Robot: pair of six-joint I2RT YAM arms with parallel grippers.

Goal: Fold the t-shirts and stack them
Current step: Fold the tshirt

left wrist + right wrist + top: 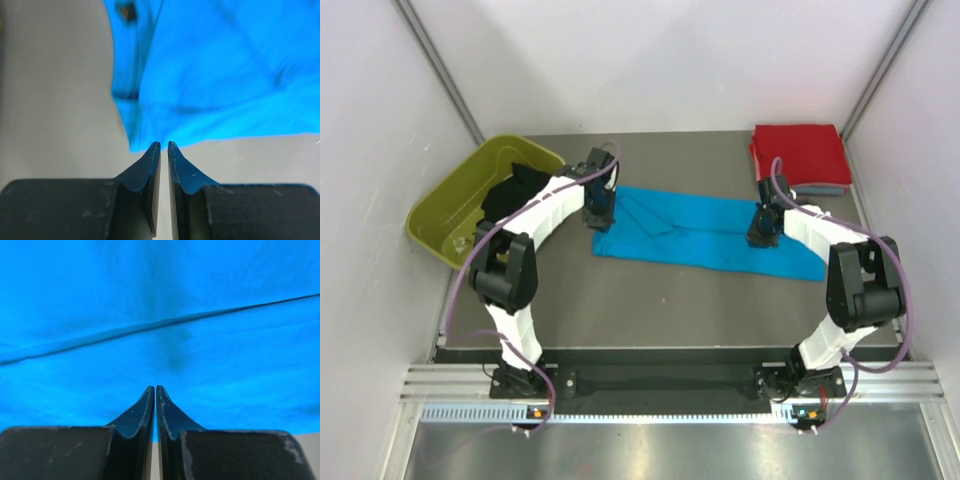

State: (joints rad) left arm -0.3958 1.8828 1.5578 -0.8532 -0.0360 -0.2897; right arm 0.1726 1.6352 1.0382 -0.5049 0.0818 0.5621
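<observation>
Red t-shirt (800,150), perhaps stacked; overhead only

Dark table (650,300) with turquoise t-shirt (705,235) mid-table, red t-shirt (800,152) atop grey-blue t-shirt (820,189) far right, olive tub (432,215) far left.

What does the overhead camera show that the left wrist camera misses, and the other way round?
Only the overhead view shows the green tub with black cloth inside, the folded red shirt at the far right corner, and both arms. Only the left wrist view shows that arm's jaws, a sliver apart at the shirt's edge, nothing between them. Both show the blue shirt lying on the grey table.
</observation>
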